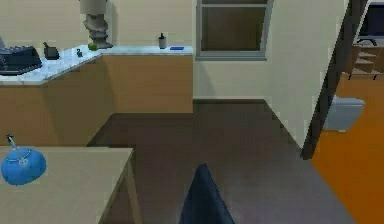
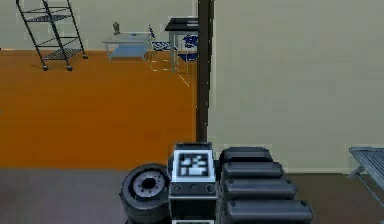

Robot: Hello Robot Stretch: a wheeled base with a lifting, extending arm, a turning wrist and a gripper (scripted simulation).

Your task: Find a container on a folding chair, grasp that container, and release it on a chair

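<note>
Kitchen ahead: counter point(image 1: 140, 85) on the far wall, window point(image 1: 232, 25) right of it. Table point(image 1: 80, 185) corner and a dark chair back point(image 1: 208, 200) block me close in front; a blue round pot point(image 1: 22, 165) sits at the table's left edge. Arm side: I can't tell the state of the gripper point(image 2: 148, 192) or whether it holds anything. Possible container, a blue-white blob point(image 2: 190, 42), sits far across the orange floor point(image 2: 90, 110), just beside the dark door post point(image 2: 204, 70).

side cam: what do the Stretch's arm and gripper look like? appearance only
Arm: stacked black segments with rounded edges. At its end a white square tag with black marks. Left of that a black round disc with grey hub, probably the gripper's body; fingers can't be made out.
</note>
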